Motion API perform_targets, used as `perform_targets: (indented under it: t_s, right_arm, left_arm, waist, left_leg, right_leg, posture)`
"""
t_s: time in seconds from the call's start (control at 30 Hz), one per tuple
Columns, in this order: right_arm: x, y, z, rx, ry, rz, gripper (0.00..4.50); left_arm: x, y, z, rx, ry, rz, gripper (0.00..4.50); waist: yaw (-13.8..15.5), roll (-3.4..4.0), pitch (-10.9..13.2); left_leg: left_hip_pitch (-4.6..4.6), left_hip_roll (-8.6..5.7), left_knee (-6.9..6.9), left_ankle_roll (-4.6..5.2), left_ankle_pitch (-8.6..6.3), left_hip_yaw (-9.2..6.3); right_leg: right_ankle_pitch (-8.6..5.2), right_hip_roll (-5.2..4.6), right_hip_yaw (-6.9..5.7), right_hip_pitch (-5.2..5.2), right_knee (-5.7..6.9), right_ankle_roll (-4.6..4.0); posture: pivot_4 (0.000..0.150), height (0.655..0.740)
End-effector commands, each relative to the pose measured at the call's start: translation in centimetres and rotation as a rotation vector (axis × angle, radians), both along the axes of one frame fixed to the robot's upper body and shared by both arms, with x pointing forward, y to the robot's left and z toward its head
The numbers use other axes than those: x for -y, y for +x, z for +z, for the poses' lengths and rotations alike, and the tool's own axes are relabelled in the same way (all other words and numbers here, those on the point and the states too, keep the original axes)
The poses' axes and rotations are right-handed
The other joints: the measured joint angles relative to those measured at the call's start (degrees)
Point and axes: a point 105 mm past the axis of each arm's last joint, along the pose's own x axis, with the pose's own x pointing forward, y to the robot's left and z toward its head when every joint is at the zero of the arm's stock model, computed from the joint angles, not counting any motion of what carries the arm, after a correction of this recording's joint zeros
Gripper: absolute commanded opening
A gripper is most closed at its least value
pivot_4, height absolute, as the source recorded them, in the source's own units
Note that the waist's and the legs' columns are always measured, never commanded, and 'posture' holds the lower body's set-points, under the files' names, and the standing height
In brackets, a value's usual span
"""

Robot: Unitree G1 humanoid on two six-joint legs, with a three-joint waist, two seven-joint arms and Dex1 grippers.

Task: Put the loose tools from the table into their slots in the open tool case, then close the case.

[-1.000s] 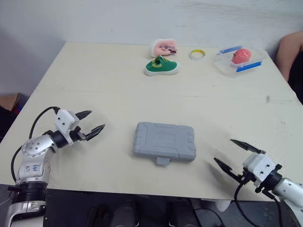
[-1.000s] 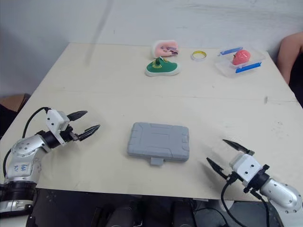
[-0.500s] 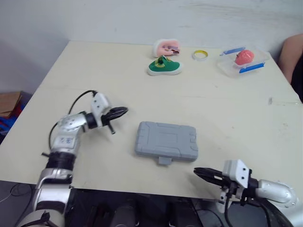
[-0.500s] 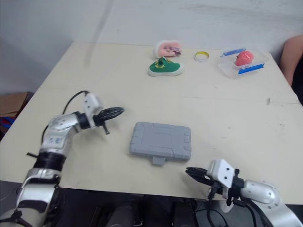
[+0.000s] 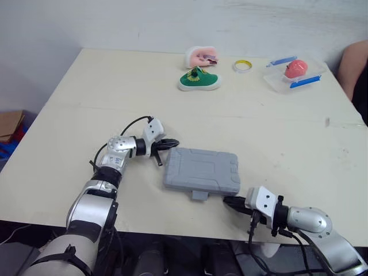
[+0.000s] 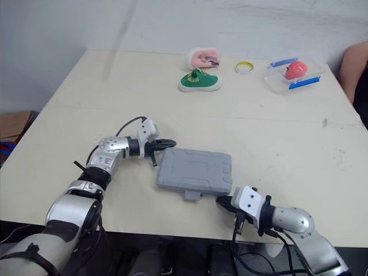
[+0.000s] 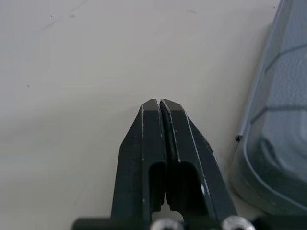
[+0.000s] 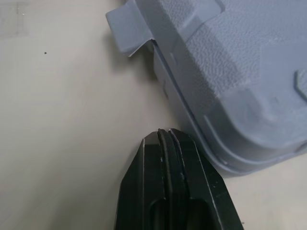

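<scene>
A grey plastic tool case (image 5: pixel 201 171) lies shut and flat near the table's front middle, its latch tab (image 5: pixel 199 196) pointing at the front edge. My left gripper (image 5: pixel 172 143) is shut with nothing in it, its tips at the case's left rear corner (image 7: pixel 268 143). My right gripper (image 5: pixel 227 202) is also shut and empty, low on the table beside the case's front right corner (image 8: pixel 230 96). Whether either gripper touches the case I cannot tell.
At the table's back stand a green toy shoe (image 5: pixel 197 80), a pink object (image 5: pixel 200 56), a yellow tape ring (image 5: pixel 241 66) and a clear tray (image 5: pixel 290 77) with a red item. A person's arm (image 5: pixel 352 66) shows at the right edge.
Both grippers have gone from wide open to shut. The left one swung right to the case's left rear corner. The right one moved left to the case's front right corner.
</scene>
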Motion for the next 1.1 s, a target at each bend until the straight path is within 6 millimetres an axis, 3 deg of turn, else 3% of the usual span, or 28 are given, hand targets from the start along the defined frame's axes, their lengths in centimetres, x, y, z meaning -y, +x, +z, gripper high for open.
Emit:
perform_targets:
  t_s: [0.03,0.17,0.3,0.7,0.9,0.97,1.1]
  right_arm:
    - [0.9,1.0,-0.8,-0.007,-0.053,-0.038,0.06]
    - [1.4,1.7,-1.0,0.0,-0.09,-0.041,0.06]
    - [2.4,5.6,-0.3,0.055,-0.126,-0.083,0.06]
    - [3.5,10.2,0.0,0.099,-0.176,-0.132,0.06]
    - [4.5,10.2,0.1,0.104,-0.176,-0.15,0.06]
    - [5.6,9.4,0.1,0.103,-0.182,-0.166,0.06]
    - [7.0,6.8,0.2,0.081,-0.173,-0.164,0.06]
  left_arm:
    - [0.3,-1.2,0.6,0.0,0.003,-0.13,0.0]
    - [-0.3,-2.1,0.1,-0.017,0.018,-0.179,0.0]
    - [-2.5,-4.4,-0.9,-0.024,0.026,-0.199,0.0]
    - [-2.6,-9.0,-1.6,-0.037,-0.063,-0.074,0.0]
    - [-3.8,-9.0,-1.5,-0.026,-0.08,0.037,0.0]
    - [-4.5,-8.5,-0.3,0.015,-0.121,0.073,0.0]
    - [-3.7,-8.4,3.3,0.101,-0.227,-0.011,0.0]
  waist:
    - [0.0,0.0,0.0]
    - [-0.7,-0.01,0.0]
    - [-2.3,-0.05,0.0]
    - [-2.3,-0.03,0.0]
    - [-2.1,-0.02,0.0]
    - [-1.9,-0.02,0.0]
    - [0.2,0.0,0.0]
  left_leg:
    - [0.0,0.0,0.01,0.0,0.0,0.0]
    - [0.03,0.0,0.0,0.0,0.0,-0.04]
    - [0.14,0.02,-0.02,-0.01,0.0,-0.02]
    - [0.2,-0.02,0.0,-0.06,0.06,-0.37]
    - [0.2,-0.02,-0.03,-0.08,0.06,-0.39]
    - [0.19,-0.03,-0.05,-0.08,0.06,-0.42]
    - [0.06,-0.09,-0.06,-0.08,0.04,-0.54]
  right_leg:
    - [0.0,0.0,0.0,0.0,0.0,0.0]
    - [0.0,-0.01,0.07,0.05,-0.01,0.0]
    - [0.0,-0.02,0.2,0.15,0.0,0.0]
    - [0.0,-0.17,0.31,0.34,0.02,-0.02]
    - [0.0,-0.2,0.29,0.34,0.0,-0.03]
    - [0.0,-0.21,0.27,0.34,-0.02,-0.03]
    - [0.0,-0.27,0.16,0.35,-0.18,-0.03]
  posture:
    - [0.15,0.74]
    - [0.15,0.74]
    - [0.15,0.74]
    - [0.15,0.74]
    - [0.15,0.74]
    - [0.15,0.74]
    - [0.15,0.74]
